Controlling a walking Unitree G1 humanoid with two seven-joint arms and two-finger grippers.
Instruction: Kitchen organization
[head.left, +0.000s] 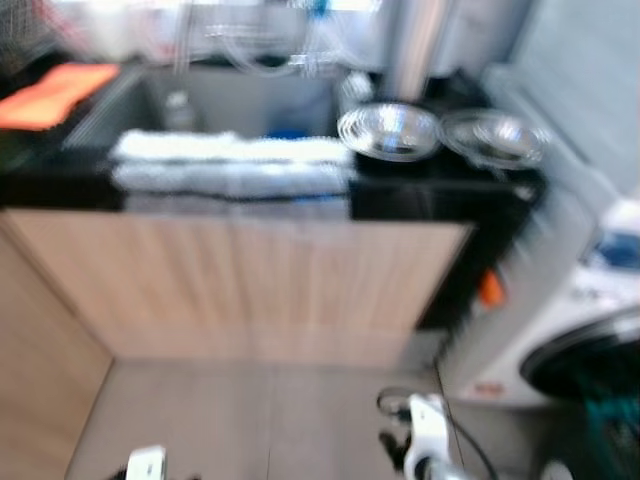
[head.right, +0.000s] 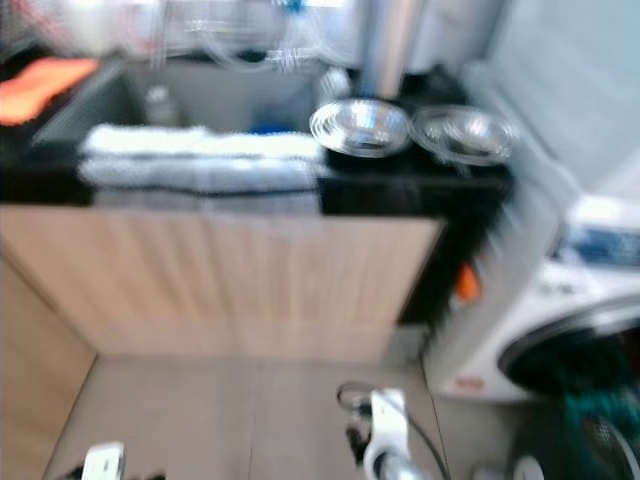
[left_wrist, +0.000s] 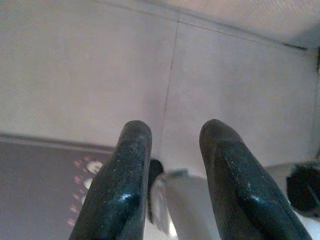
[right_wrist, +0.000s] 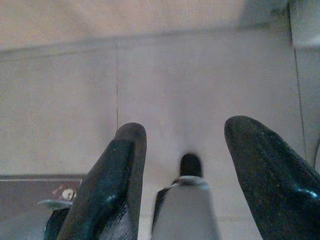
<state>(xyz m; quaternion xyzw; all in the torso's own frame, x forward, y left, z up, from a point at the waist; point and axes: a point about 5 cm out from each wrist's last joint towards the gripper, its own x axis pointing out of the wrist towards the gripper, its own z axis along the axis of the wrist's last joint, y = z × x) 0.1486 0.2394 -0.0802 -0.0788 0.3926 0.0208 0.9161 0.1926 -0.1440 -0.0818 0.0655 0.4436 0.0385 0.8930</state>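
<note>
You see 2 round shiny steel bowls (head.left: 390, 131) (head.left: 495, 137), seemingly empty, on the black countertop (head.left: 440, 190); left gripper (left_wrist: 175, 137) and right gripper (right_wrist: 185, 132) hang spread over floor

Head pair: looks forward and down from standing height, some way back from the table (head.left: 440, 195); both eyes blurred, sharing the sink (head.left: 240, 100), two steel bowls (head.right: 362, 128) and washing machine (head.right: 560, 310).
Left wrist: close along the left pincer (left_wrist: 172, 145), facing the tiled floor (left_wrist: 240, 75).
Right wrist: same aim past the right pincer (right_wrist: 187, 145).
</note>
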